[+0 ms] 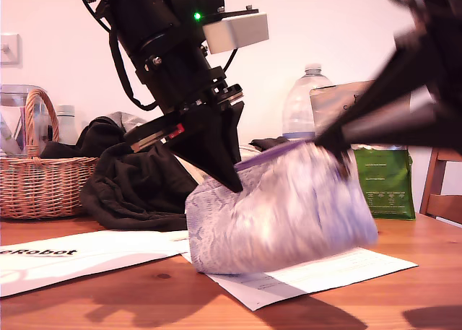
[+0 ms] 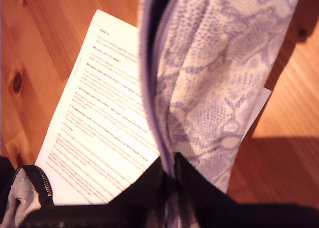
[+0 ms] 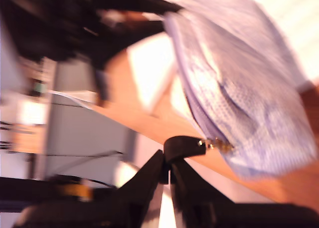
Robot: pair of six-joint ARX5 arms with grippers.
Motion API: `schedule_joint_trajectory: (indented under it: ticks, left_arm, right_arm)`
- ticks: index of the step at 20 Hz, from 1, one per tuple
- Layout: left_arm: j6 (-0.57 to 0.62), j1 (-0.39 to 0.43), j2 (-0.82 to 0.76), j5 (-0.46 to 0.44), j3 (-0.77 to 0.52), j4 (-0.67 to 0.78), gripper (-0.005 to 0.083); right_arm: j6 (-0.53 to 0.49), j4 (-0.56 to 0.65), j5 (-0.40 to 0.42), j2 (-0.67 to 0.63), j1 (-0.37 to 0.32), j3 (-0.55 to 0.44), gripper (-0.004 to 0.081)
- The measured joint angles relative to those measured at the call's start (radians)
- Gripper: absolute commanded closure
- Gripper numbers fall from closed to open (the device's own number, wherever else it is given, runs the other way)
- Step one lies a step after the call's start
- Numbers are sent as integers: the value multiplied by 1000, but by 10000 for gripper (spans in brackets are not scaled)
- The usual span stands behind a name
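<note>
Clamping the pouch [image 1: 281,207] tight at opposite ends: my first pincer [image 2: 169,164], my second pincer [image 3: 167,164]

Wicker basket [image 1: 43,185], black cloth [image 1: 141,189], water bottle [image 1: 303,106], green bag [image 1: 386,182], printed sheet [image 1: 317,272]
</note>
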Motion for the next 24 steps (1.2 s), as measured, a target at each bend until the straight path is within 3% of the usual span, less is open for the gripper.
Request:
schedule_joint_trajectory:
  ticks: [4,11,15,20,24]
  left_arm:
    - [0,-19,0,-29,5,16,797]
    - [0,-46,32,-53,23,37,797]
    - [-1,-64,34,-46,24,33,797]
    - [-7,-65,34,-47,24,39,797]
    - [-27,-62,34,-50,24,52,797]
  right_arm:
    - [90,90,0,0,-20,0,783]
    - [81,92,-4,1,-25,68,783]
    - [-122,-30,23,0,-25,94,766]
    - [-417,-234,155,0,-25,94,504]
    - [-493,-249,192,0,-25,94,351]
